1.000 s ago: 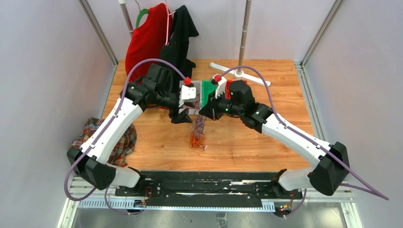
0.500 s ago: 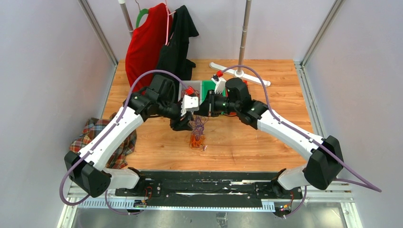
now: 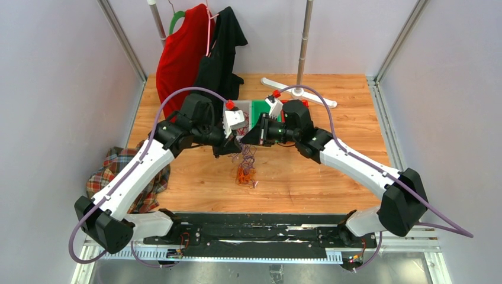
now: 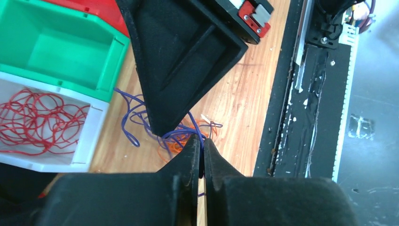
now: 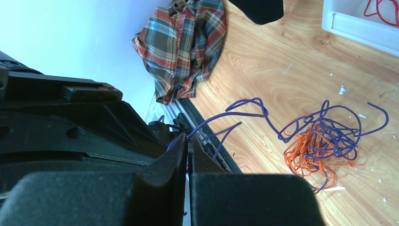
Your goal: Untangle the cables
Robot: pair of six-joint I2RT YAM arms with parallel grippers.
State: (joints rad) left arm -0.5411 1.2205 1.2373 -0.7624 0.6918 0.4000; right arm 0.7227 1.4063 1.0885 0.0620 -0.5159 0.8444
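The cables lie mid-table as one tangle: purple wires (image 3: 247, 155) rise above an orange clump (image 3: 244, 176). My left gripper (image 3: 235, 148) is shut on a purple wire, pinched at its tips (image 4: 202, 142), just over the purple and orange cables (image 4: 181, 137). Right beside it, my right gripper (image 3: 248, 141) is also shut on a purple wire (image 5: 189, 140); that strand runs to the purple loops (image 5: 324, 125) lying over the orange clump (image 5: 308, 157). The right gripper's black finger (image 4: 179, 61) fills the upper left wrist view. Red wires (image 4: 40, 120) sit in a white bin (image 4: 91, 136).
A green bin (image 3: 258, 110) and a red bin (image 3: 291, 106) stand behind the grippers. Red (image 3: 186, 50) and black (image 3: 224, 50) garments hang at the back left by a white stand base (image 3: 302, 93). A plaid cloth (image 3: 121, 171) lies at the left edge.
My left gripper has closed onto a purple wire beside the right gripper. Both wrists have shifted slightly, and the purple strands now hang stretched above the orange clump.
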